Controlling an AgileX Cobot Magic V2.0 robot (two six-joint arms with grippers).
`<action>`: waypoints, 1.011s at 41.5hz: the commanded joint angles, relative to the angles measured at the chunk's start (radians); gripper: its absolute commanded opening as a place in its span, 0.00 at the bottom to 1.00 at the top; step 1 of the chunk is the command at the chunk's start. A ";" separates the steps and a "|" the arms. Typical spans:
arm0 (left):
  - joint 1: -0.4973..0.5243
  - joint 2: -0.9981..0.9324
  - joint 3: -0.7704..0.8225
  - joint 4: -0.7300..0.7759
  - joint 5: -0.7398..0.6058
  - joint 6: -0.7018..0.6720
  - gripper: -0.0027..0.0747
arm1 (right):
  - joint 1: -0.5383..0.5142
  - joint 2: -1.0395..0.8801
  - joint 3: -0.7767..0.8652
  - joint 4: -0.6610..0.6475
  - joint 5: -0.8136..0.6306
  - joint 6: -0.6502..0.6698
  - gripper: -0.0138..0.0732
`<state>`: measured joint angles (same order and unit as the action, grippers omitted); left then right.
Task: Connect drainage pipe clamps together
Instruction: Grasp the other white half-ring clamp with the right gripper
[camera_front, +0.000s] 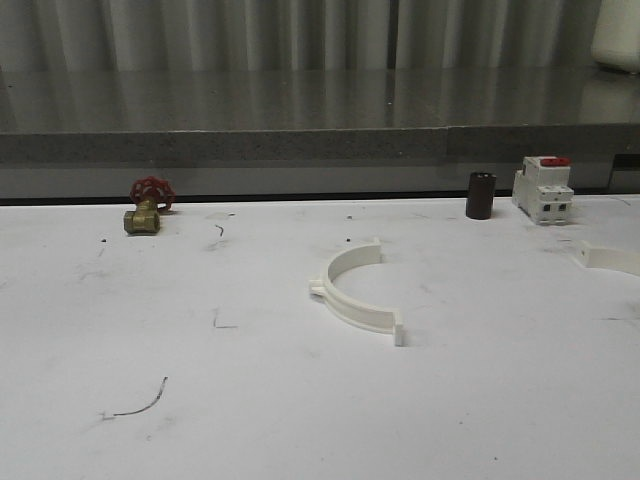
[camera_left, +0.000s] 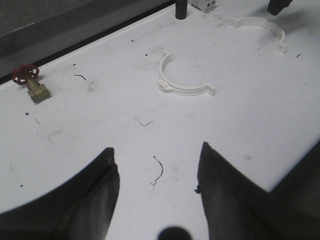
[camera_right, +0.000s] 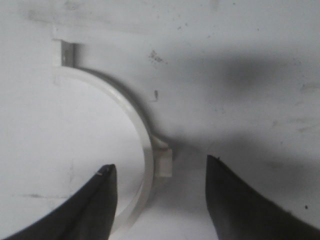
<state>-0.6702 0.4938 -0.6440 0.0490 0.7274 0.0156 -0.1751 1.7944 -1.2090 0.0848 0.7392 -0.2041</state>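
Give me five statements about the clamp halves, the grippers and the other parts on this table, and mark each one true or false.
1. The two clamp halves are already joined into a ring. False: one half lies mid-table, the other lies apart at the right.
2. The right gripper is open over the right-hand half, its fingers either side of the band. True.
3. The left gripper holds a clamp half. False: it is open above bare table.
4. A brass valve with a red handwheel stands at the far left. True.
5. The dark cylinder stands left of the valve. False: it stands at the far right, beside the red-topped breaker.
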 joint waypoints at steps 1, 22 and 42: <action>-0.002 0.006 -0.026 -0.006 -0.071 -0.005 0.49 | -0.004 -0.012 -0.032 -0.001 -0.057 -0.015 0.65; -0.002 0.006 -0.026 -0.006 -0.071 -0.005 0.49 | 0.007 0.062 -0.032 0.001 -0.052 -0.014 0.48; -0.002 0.006 -0.026 -0.006 -0.071 -0.005 0.49 | 0.021 0.027 -0.033 0.003 0.001 -0.010 0.37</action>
<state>-0.6702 0.4938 -0.6440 0.0490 0.7274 0.0156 -0.1619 1.8954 -1.2111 0.0848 0.7322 -0.2048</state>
